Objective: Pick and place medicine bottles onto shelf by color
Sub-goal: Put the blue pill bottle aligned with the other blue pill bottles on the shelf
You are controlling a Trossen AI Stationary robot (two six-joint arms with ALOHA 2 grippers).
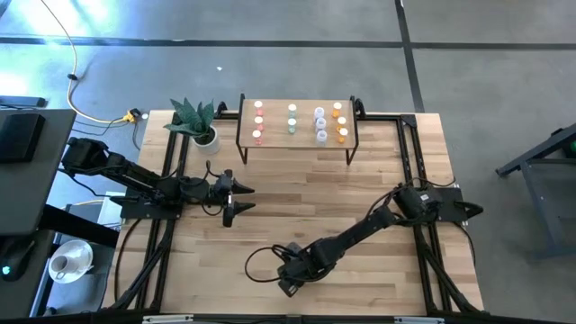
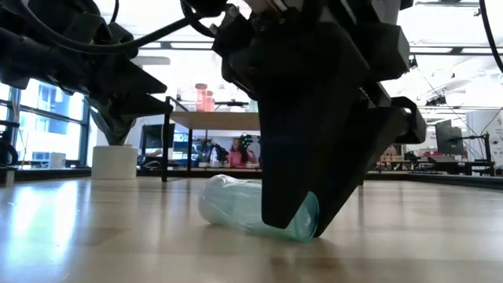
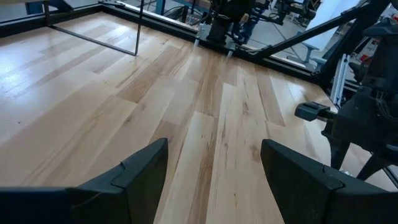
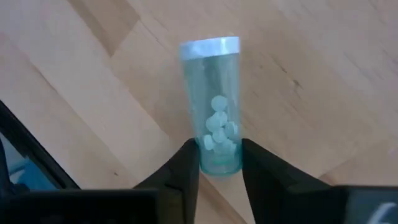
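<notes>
Green bottle (image 4: 214,112): lying on its side on the bare worktop (image 1: 360,193), near the front edge, well apart from the shelf (image 1: 297,135).
Long axis: flat along the worktop, pointing straight out from the right claw (image 4: 219,163); white cap at the far end, base between the fingertips.
Right claw: low over the worktop, fingers pressed on both sides of the bottle's base end; gripping the green bottle, not yet lifted.
Left claw (image 3: 214,180): open wide, empty, hanging above the worktop on the left side, waiting.
Nearer arm: the right one, clearly; the left stays well apart from the bottle.
Shelf: at the back of the worktop, already carrying rows of bottles sorted by colour, a green column (image 1: 292,120) among them.
Next move, as a judgement: lift, keep the bottle flat, bring it cap first to the left claw for a handover; grip near one end may let it tilt.
</notes>
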